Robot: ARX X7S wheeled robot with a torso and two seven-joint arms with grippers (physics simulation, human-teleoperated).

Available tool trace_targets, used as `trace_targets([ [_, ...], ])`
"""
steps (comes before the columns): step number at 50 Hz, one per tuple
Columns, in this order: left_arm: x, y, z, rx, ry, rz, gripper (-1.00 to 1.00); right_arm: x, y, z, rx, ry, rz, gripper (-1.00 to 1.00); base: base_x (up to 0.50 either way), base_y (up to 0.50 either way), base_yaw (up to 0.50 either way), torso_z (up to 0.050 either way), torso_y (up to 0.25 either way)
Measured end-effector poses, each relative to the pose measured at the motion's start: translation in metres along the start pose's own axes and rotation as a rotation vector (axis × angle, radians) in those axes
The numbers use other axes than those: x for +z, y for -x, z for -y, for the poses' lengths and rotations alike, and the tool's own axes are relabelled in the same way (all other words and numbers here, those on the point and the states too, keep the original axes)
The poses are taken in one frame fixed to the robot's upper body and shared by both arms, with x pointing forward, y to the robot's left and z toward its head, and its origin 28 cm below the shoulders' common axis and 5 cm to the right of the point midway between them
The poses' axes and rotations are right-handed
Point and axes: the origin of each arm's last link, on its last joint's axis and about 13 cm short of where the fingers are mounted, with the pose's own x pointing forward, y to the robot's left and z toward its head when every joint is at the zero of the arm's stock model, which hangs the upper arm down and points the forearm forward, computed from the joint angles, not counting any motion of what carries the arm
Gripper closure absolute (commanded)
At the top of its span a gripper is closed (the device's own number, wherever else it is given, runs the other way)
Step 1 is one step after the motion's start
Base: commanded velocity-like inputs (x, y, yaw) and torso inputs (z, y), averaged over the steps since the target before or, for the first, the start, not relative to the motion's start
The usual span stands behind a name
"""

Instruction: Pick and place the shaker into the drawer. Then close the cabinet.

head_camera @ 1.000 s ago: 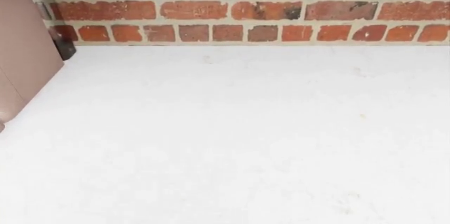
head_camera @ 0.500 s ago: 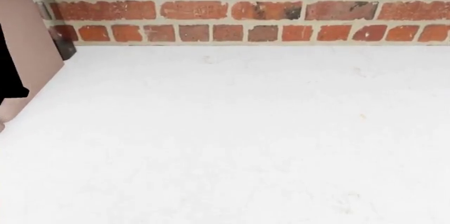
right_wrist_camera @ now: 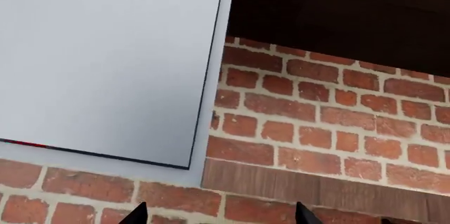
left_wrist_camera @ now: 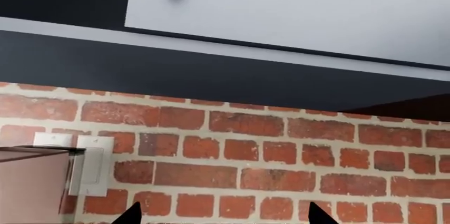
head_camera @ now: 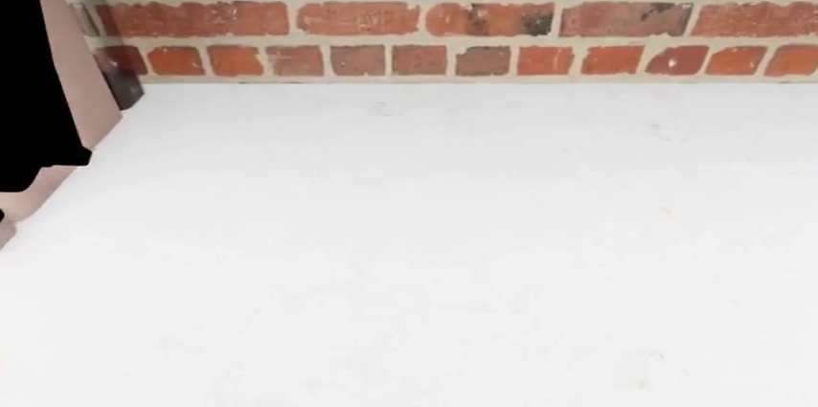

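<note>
- The shaker shows in none of the three views, and neither does the drawer; I cannot tell where either one is.
- Of the cabinet, only the white worktop is visible from the head camera, running back to a red brick wall.
- At the worktop's far left stands a pinkish-brown panel, and a black shape, seemingly part of the left arm, crosses in front of it.
- The left gripper faces the brick wall, below a dark overhead band and a pale grey panel. Only its two black fingertips show, set well apart with nothing between them.
- A white wall plate sits on the bricks beside the pinkish panel in the left wrist view.
- The right gripper also points at brick, near a light grey panel edged in black. Its fingertips are spread wide and hold nothing.
</note>
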Motion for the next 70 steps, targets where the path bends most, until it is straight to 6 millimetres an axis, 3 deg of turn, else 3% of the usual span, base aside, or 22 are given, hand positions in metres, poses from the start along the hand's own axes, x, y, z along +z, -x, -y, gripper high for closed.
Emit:
trace_targets([
  [20, 0.002, 0.007, 0.0, 0.005, 0.009, 0.005, -1.0, -0.002, 0.022, -0.005, -0.006, 0.108, 0.027, -1.0, 0.0, 0.5, 0.0, 0.0, 0.0],
  [70, -0.006, 0.011, -0.003, 0.012, 0.014, -0.008, -1.0, -0.011, 0.026, -0.01, 0.003, 0.131, 0.013, -1.0, 0.0, 0.5, 0.0, 0.0, 0.0],
])
